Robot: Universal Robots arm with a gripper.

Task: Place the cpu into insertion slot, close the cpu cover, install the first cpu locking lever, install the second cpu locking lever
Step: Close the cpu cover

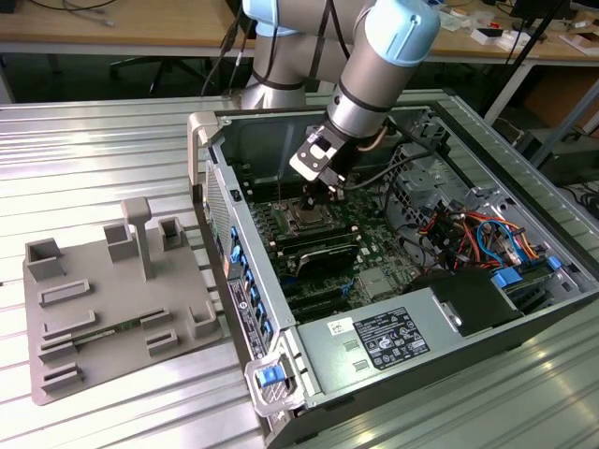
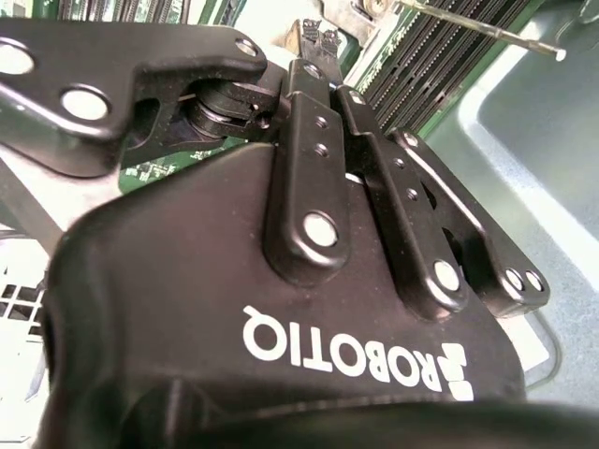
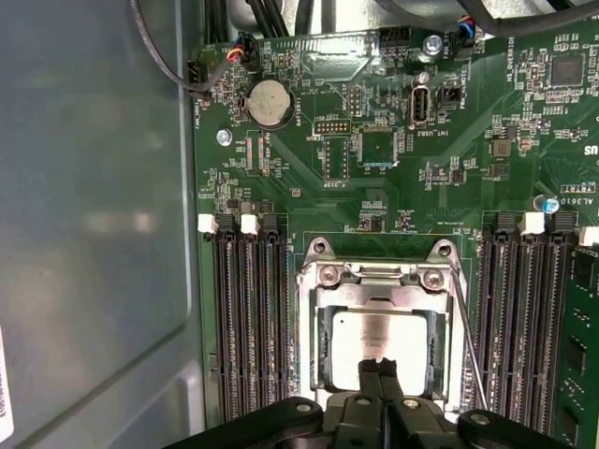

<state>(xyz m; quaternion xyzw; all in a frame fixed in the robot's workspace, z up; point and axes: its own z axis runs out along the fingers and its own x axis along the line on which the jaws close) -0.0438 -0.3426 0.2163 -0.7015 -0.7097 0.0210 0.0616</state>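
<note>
Where the first wrist view looks down on the green motherboard [image 3: 374, 122], the cpu [image 3: 374, 332] sits in the insertion slot [image 3: 307, 318], between two banks of long black memory slots [image 3: 248, 318]. It is a flat square with a dull silver-grey top, seen through the cut-out of the cpu cover [image 3: 374, 299], whose thin silver frame lies flat around it. A thin metal rod [image 3: 471, 346] runs along one side of the socket. The gripper [image 3: 379, 367] has its two black fingers drawn together with nothing between them, their tips over the cpu's edge; whether they touch it I cannot tell. In the second wrist view, white lettering runs across the gripper's [image 2: 314, 36] black body. Small white print dots the board, and in the exterior view a white printed label [image 1: 379, 339] lies on the power supply inside the open computer case [image 1: 234, 234], where the gripper [image 1: 321, 198] reaches down.
</note>
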